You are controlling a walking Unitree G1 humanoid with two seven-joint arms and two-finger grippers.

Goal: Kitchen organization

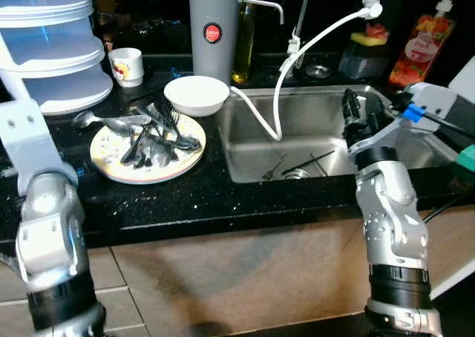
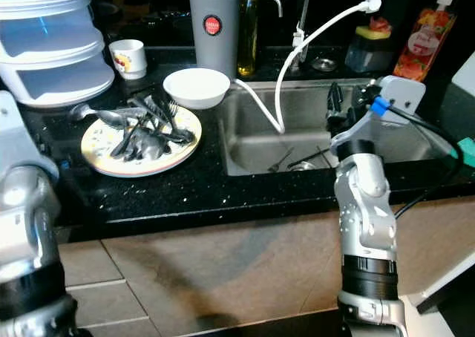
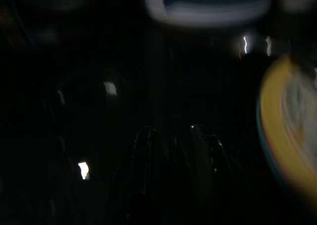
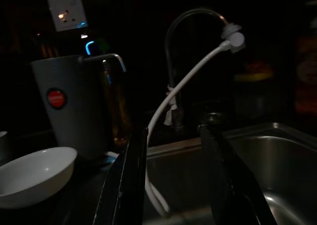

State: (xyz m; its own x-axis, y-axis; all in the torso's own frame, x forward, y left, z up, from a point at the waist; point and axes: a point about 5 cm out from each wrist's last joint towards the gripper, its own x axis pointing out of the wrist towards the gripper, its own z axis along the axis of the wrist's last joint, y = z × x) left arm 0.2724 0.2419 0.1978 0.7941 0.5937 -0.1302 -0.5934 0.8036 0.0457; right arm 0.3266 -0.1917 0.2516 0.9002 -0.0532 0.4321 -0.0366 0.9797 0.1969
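A yellow-rimmed plate on the black counter holds a heap of several forks and spoons. Just behind it sits an empty white bowl. To their right is the steel sink, where a few utensils lie near the drain. My right gripper hovers over the right half of the sink, open, with nothing between its fingers. My left arm is low at the counter's left front. In the dark left wrist view, the left gripper is near the plate's rim.
A white hose droops from the tap into the sink. Behind stand a grey jug, an oil bottle, a small cup, a sponge holder and a soap bottle. Stacked white containers fill the back left.
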